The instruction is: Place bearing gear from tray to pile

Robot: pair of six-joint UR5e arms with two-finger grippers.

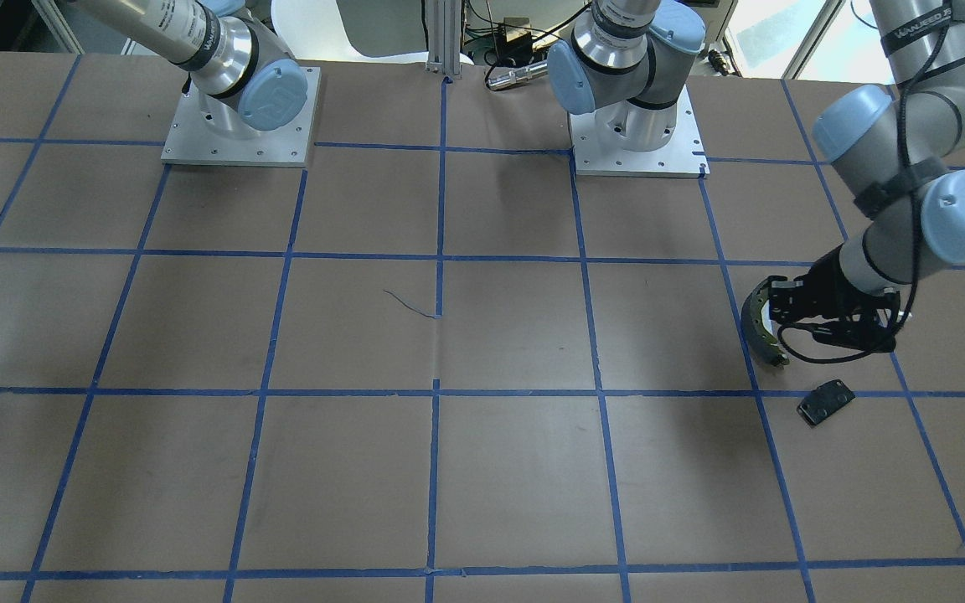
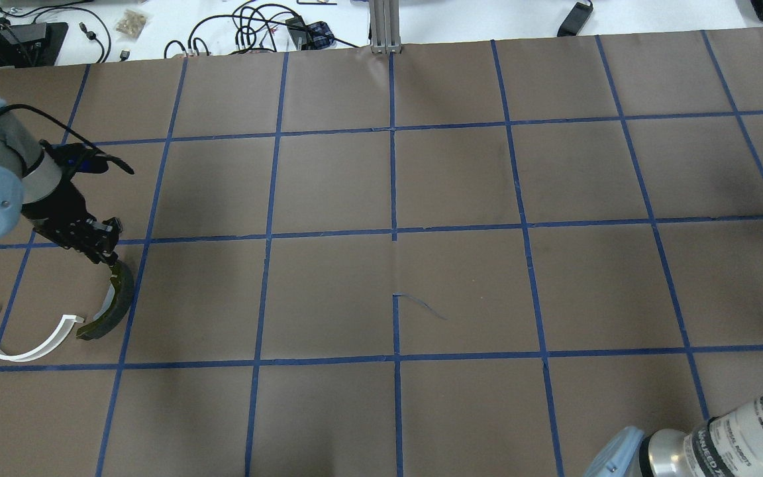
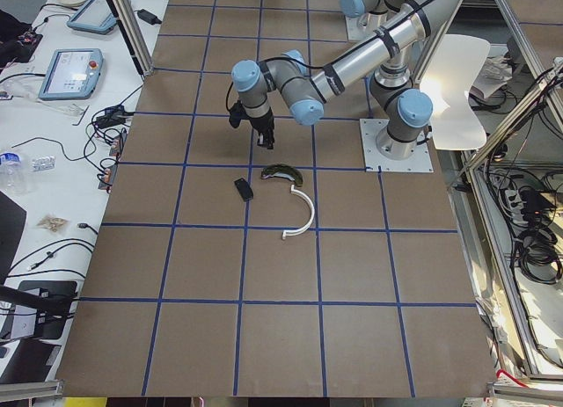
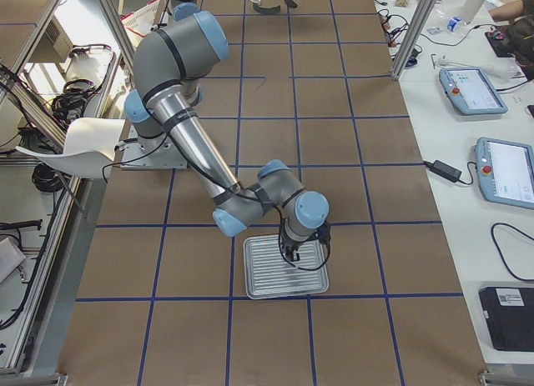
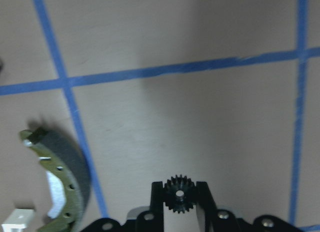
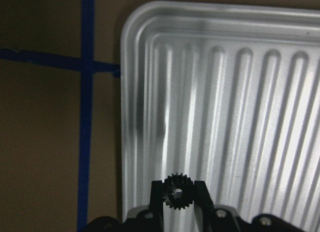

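In the left wrist view a small black toothed bearing gear (image 5: 179,192) sits between the fingers of my left gripper (image 5: 179,199), which is shut on it above the table. The pile lies just beside it: an olive brake shoe (image 5: 67,172), a white half-ring arc (image 2: 24,344) and a black plate (image 1: 825,401). Seen from overhead, the left gripper (image 2: 106,257) hangs at the brake shoe's (image 2: 113,305) far end. My right gripper (image 6: 176,198) is shut on another small black gear (image 6: 176,189) over the ribbed metal tray's (image 6: 225,91) corner.
The tray (image 4: 284,278) lies at the table's right end, under the right arm's wrist. Blue tape lines divide the brown table into squares. Cables, tablets and small items crowd the white bench (image 2: 222,26) beyond the far edge.
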